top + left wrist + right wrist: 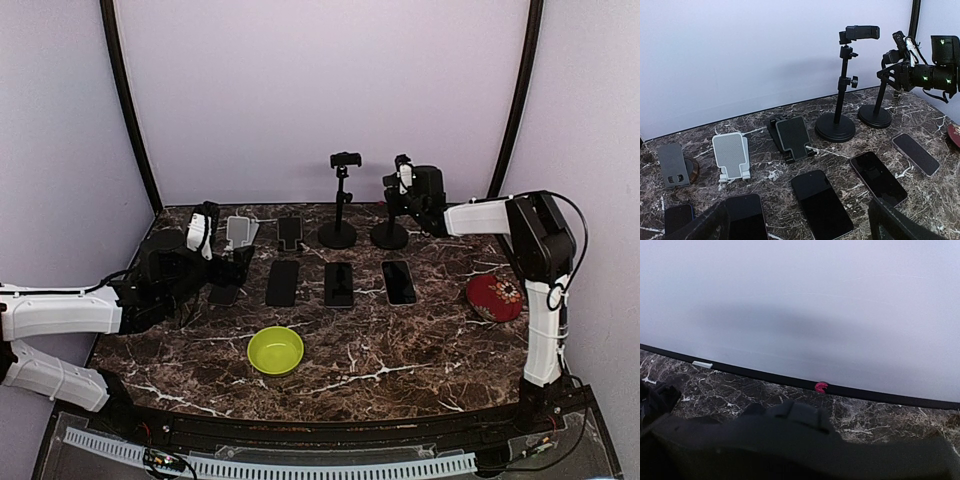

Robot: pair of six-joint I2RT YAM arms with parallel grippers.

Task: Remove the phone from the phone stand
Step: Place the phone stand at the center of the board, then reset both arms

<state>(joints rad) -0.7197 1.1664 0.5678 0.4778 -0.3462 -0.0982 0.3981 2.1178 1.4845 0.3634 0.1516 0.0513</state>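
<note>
Two tall black phone stands are at the back. The left one [340, 205] has a bare-looking clamp on top [862, 32]. My right gripper [404, 176] is at the top of the right stand [390, 232], also in the left wrist view [879, 107], and covers its clamp. In the right wrist view a blurred dark object [800, 440] fills the bottom; I cannot tell phone from clamp, and the fingers are hidden. My left gripper [232, 262] is open and empty, high above the flat phones [800, 225].
Several dark phones lie flat mid-table [339, 284] [822, 205]. Small stands stand behind them: grey [672, 164], white [731, 155], black [792, 136]. A green bowl [275, 350] is at the front, a red round pad [494, 297] at the right.
</note>
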